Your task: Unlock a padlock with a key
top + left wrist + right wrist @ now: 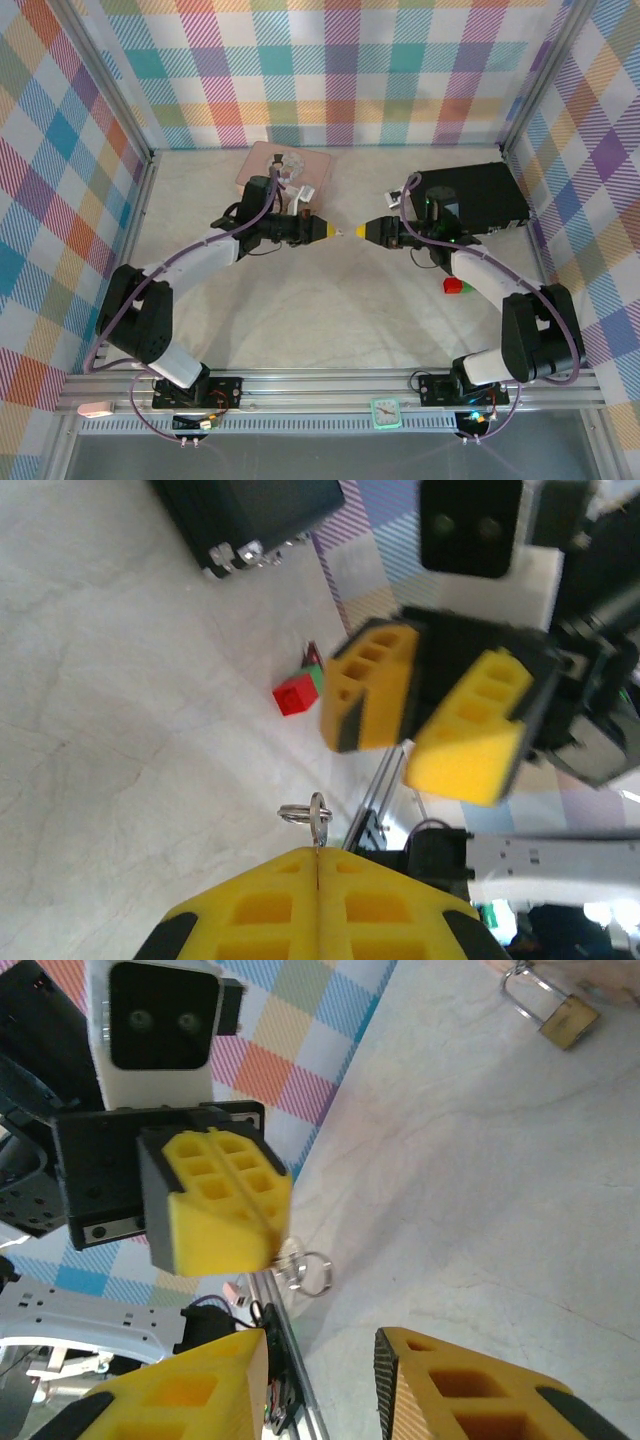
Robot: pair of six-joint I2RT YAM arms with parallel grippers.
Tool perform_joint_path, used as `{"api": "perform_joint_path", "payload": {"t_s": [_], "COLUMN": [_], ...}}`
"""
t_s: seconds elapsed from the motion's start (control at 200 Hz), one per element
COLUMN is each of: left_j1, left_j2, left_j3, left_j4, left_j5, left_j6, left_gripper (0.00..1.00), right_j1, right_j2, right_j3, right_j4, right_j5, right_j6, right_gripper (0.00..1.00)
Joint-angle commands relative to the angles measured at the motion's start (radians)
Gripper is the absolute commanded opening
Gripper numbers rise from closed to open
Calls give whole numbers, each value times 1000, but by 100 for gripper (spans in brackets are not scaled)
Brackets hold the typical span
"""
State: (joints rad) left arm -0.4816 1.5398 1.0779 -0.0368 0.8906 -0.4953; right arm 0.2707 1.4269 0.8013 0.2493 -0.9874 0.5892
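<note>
In the left wrist view my left gripper [317, 853] is shut on a small silver key [319, 818]; the key's head and split ring stick out past the closed yellow fingertips. My right gripper [320, 1348] is open and faces the left one tip to tip, with the key's ring [308, 1270] hanging just beyond its jaws. From above, the two grippers, left [326, 229] and right [362, 231], nearly meet over mid-table. The brass padlock [562, 1016] with its silver shackle lies on the table by the pink tin [286, 166].
A black case [475, 195] sits at the back right behind the right arm. A red and green block [455, 286] lies near the right forearm. Patterned walls close in the table on three sides, and an aluminium rail [330, 385] runs along the front.
</note>
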Motion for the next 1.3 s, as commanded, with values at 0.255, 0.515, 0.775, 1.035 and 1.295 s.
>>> {"api": "perform_joint_path", "payload": {"t_s": [0.255, 0.515, 0.775, 1.035, 1.295], "left_j1": [-11, -23, -29, -3, 35], "left_j2": [-30, -29, -24, -59, -150], "left_j3": [50, 51, 53, 45, -123], "left_j4": [-156, -143, -144, -167, 52], "left_j5": [76, 71, 74, -162, -451], "left_j6": [169, 163, 164, 49, -416], "left_gripper": [0, 0, 0, 36, 77], "right_j1": [69, 108, 118, 118, 139], "right_j2": [18, 64, 77, 46, -14], "right_j3": [16, 35, 52, 50, 86], "right_j4": [98, 74, 84, 19, -149], "right_j5": [-105, -109, -120, -80, 183], "right_j6": [-21, -37, -31, -90, -232], "right_gripper": [35, 32, 8, 0, 0]}}
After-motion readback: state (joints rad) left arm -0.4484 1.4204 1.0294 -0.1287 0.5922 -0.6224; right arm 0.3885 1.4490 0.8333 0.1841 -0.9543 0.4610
